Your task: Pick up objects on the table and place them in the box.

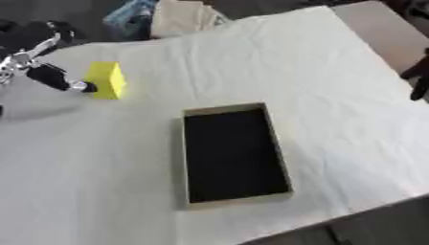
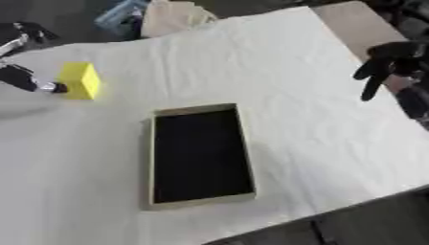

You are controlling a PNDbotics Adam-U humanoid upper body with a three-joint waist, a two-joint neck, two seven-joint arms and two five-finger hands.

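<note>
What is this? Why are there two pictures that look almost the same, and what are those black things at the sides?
You are looking through a robot's two eyes. They sit side by side in its head and look down at a table, so both pictures show the same moment from nearly the same spot.

The black things are its hands. The left robot hand reaches in from the left, and a fingertip is right at the yellow block, touching it or nearly so. It has not picked the block up. The right robot hand hangs at the right edge, fingers pointing down, holding nothing.

A white cloth covers the table. In the middle lies an open box with a dark inside and nothing in it. The block is meant to go in there.
</note>
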